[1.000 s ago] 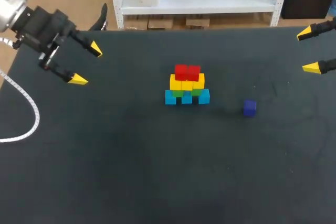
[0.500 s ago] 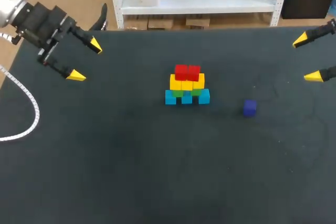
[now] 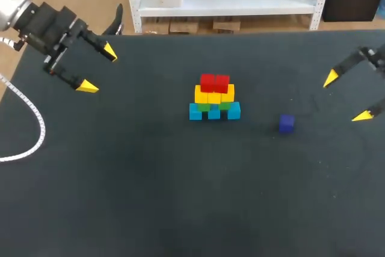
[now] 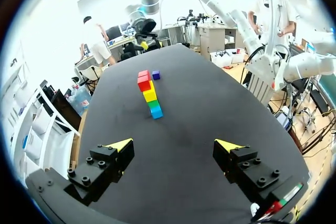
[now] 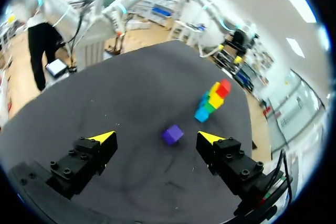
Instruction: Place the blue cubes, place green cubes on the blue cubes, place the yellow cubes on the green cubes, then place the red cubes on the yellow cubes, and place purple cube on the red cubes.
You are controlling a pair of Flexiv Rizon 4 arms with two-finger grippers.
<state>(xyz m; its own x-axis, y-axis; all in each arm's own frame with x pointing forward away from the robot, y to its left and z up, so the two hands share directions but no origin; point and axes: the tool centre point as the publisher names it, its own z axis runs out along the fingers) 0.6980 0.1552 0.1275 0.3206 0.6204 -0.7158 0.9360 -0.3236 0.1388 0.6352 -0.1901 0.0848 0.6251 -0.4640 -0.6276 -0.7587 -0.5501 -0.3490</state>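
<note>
A cube stack stands mid-table: blue cubes (image 3: 213, 112) at the base, green cubes (image 3: 213, 106) on them, yellow cubes (image 3: 214, 95) above, red cubes (image 3: 215, 82) on top. The stack also shows far ahead of the left gripper (image 4: 173, 143), red cubes (image 4: 144, 81) farthest from it. A lone purple cube (image 3: 286, 123) lies on the table to the stack's right. My right gripper (image 3: 348, 97) hangs open right of it, nothing held; the purple cube (image 5: 172, 134) lies ahead between its fingertips' line. My left gripper (image 3: 98, 68) is open at the far left.
The black table (image 3: 180, 197) has wide free room in front of the stack and on both sides. A white cable (image 3: 33, 118) loops along the left edge.
My right gripper has come down and leftward from the far right edge toward the purple cube. My left gripper shifted slightly back at first, then kept still. The cubes have not moved.
</note>
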